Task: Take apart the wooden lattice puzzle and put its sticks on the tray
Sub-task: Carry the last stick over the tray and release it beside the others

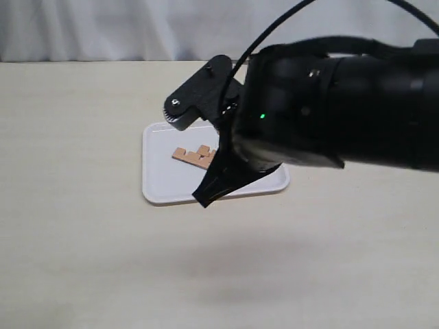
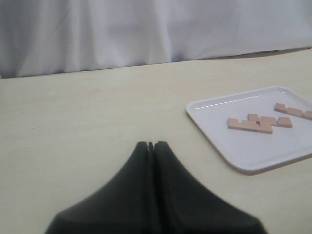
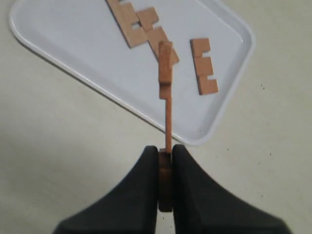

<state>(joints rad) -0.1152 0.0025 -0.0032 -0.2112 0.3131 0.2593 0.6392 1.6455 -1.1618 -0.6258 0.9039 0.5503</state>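
Note:
The white tray (image 1: 161,188) lies mid-table with three loose reddish-brown notched sticks on it. Two of them touch (image 3: 130,22) (image 3: 155,35) and one lies apart (image 3: 204,66). No assembled lattice shows. My right gripper (image 3: 165,152) is shut on the fourth stick (image 3: 166,92), held edge-on and reaching out over the tray's (image 3: 73,46) near rim. In the exterior view the right gripper's tips (image 1: 206,197) hang over the tray's front edge, and the arm hides part of the tray. My left gripper (image 2: 151,145) is shut and empty over bare table, away from the tray (image 2: 248,153).
A white curtain (image 2: 146,29) backs the beige table (image 1: 82,260). The bulky black right arm (image 1: 343,110) crosses the exterior view from the right. The left arm is not seen in the exterior view.

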